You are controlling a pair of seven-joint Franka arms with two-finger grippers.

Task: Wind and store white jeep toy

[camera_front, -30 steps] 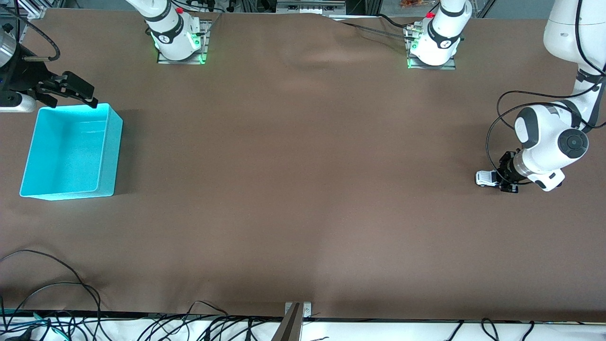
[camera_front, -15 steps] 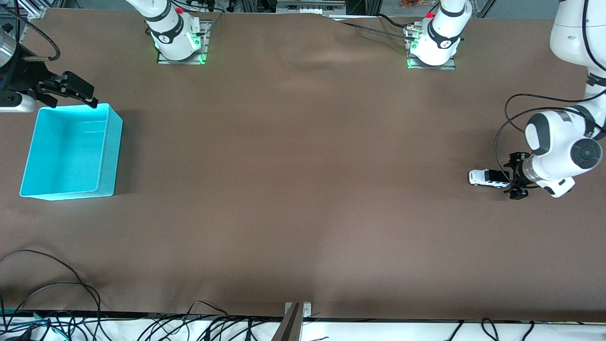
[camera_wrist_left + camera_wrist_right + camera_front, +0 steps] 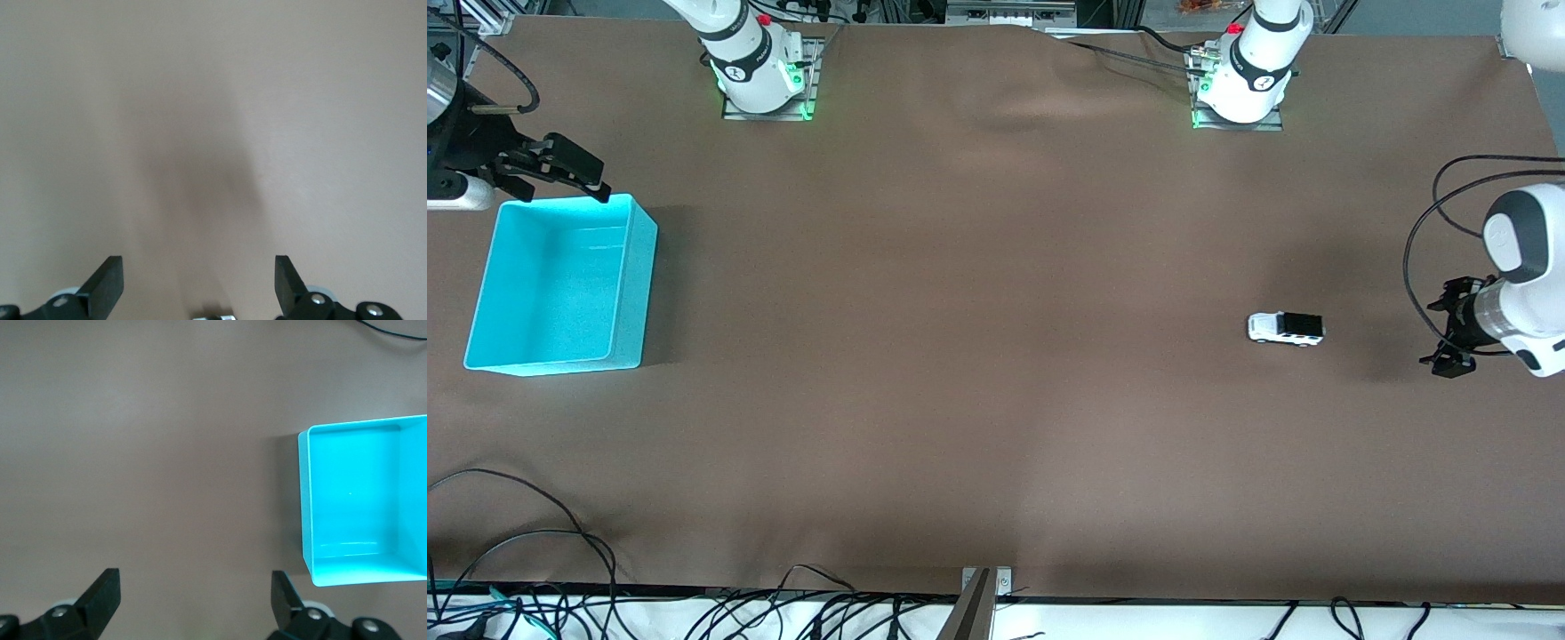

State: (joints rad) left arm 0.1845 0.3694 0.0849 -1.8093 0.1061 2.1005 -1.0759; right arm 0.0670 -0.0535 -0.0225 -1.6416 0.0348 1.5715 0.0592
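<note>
At the right arm's end of the bench (image 3: 996,400), the right gripper (image 3: 560,173) waits with fingers apart over the top edge of the empty turquoise bin (image 3: 627,293). Well apart, the white jeep toy (image 3: 1286,328) sits free, wheels down, near the left gripper (image 3: 1449,324), whose fingers are spread and empty. Winding looks finished; the next move calls for catching the toy and storing it.
</note>
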